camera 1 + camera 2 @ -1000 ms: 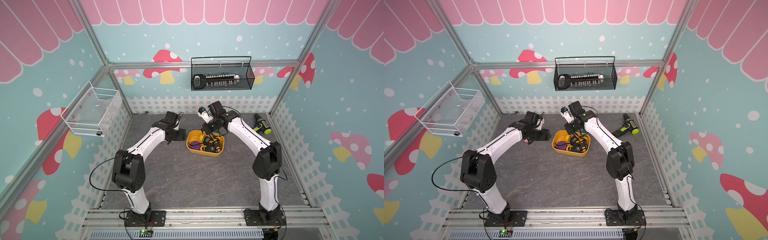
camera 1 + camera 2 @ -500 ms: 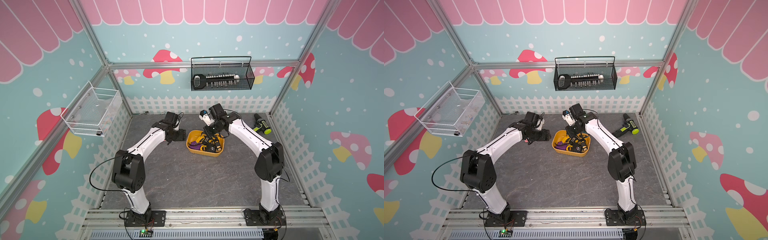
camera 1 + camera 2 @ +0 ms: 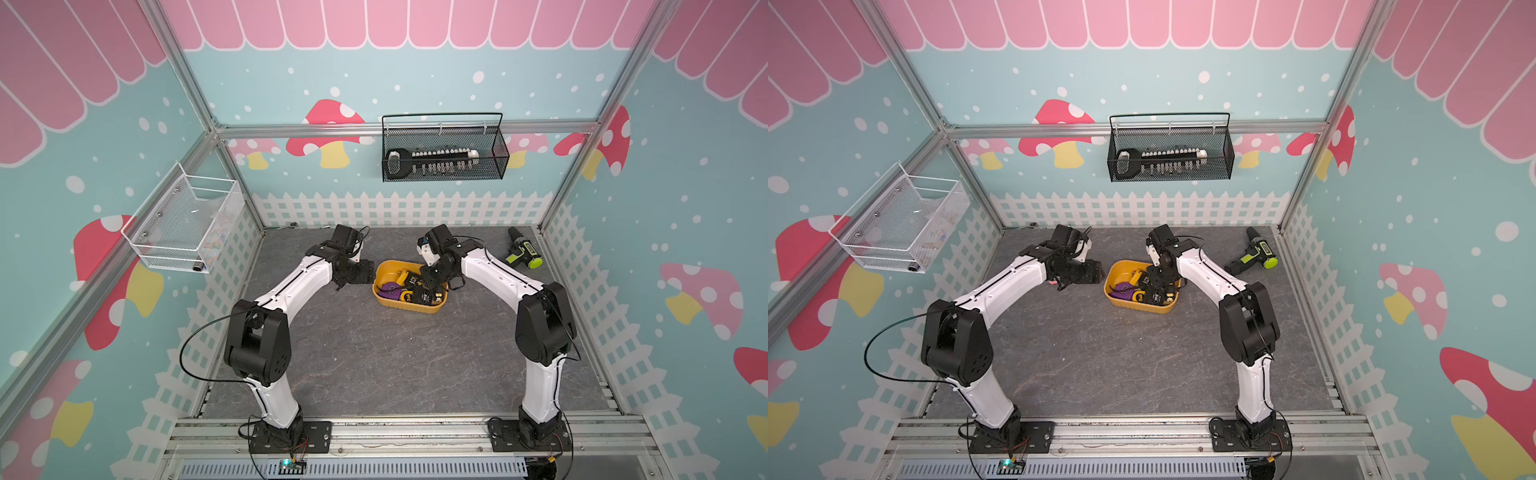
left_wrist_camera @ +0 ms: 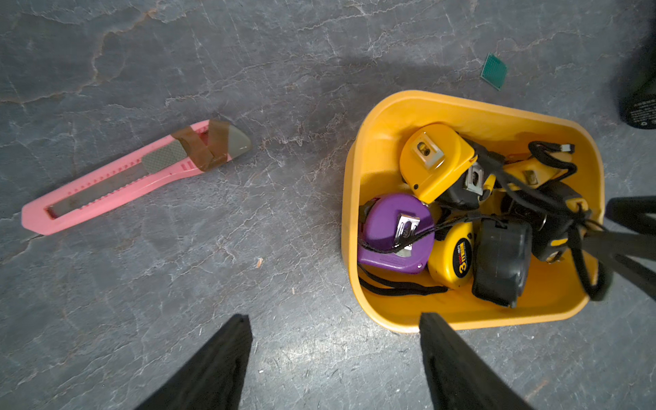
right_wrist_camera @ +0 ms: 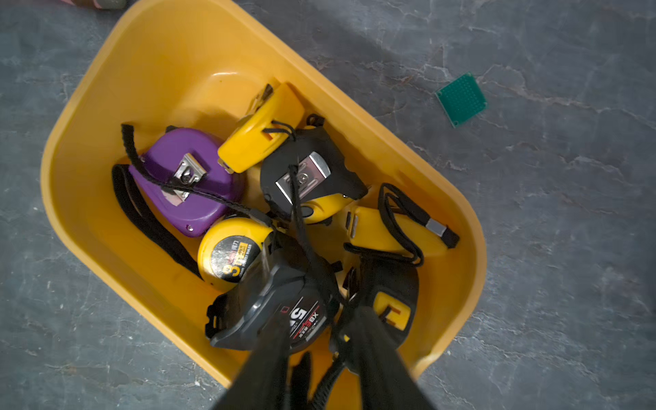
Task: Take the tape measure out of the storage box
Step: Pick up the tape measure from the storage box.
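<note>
**Reader:** What is being shown, and which step is being worked on?

**Describer:** A grey tabletop is being viewed from above, with the storage box (image 3: pixel 411 308) sitting near its middle, between two white arms. The picking step is being attempted. The right gripper (image 5: pixel 319 330) is being held above the box. Its jaws are parted, straddling black wrist straps between a dark grey tape measure (image 5: pixel 269 312) and a black-and-yellow one (image 5: pixel 394 298). Nothing appears to be clamped. The left gripper (image 4: pixel 333 316) is being held wide open and empty over the table, just beside the box.

**Reader:** Where is the tape measure being kept?

**Describer:** Inside the box; none is being lifted out yet. Seven are being counted: one purple (image 5: pixel 184 177), three yellow, one dark grey and two black-and-yellow. Because the straps are tangled, that count is being offered as a judgement.

**Reader:** What is being called for next?

**Describer:** By judgement, one casing is to be chosen, the jaws centred across it and closed, and the casing raised straight up. Neighbours may be dragged along by the crossed straps.

**Reader:** What else is being counted?

**Describer:** One pink utility knife (image 4: pixel 135 177), one small green board (image 5: pixel 461 99), one drill (image 3: pixel 523 254), one black wire basket (image 3: pixel 442 166) and one white mesh basket (image 3: pixel 187 224)
</note>
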You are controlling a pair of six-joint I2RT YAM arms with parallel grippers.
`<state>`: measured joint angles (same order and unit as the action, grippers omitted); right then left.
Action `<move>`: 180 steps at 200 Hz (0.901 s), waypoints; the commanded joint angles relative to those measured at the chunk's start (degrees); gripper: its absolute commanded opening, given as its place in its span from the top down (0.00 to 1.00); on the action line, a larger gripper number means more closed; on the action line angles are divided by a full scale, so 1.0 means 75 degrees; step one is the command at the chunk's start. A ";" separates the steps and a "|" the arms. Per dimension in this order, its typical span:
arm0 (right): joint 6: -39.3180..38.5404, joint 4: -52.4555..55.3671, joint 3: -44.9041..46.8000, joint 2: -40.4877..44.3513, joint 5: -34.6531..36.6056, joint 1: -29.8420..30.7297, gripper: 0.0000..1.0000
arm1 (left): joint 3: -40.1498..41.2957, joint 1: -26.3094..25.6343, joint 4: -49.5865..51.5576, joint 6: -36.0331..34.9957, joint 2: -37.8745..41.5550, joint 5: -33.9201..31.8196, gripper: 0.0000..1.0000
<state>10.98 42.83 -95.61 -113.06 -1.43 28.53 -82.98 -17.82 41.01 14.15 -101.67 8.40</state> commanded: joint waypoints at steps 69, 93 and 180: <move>-0.0989 0.0465 -0.2340 -0.1316 -0.1185 0.0273 0.34 | -0.0151 0.0037 -0.0067 -0.0072 0.0078 -0.0214 0.21; -0.0964 0.0911 -0.3193 -0.2032 -0.1491 0.0279 0.33 | -0.0020 0.0239 -0.0084 0.0046 0.0200 0.0117 0.21; -0.0029 0.1214 -0.4364 -0.3614 -0.1380 0.0279 0.39 | 0.0376 0.0338 -0.0214 -0.0362 0.0522 0.0453 0.21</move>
<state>7.64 50.24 -125.47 -136.79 -10.79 30.76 -80.97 -15.42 40.51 12.97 -99.18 10.33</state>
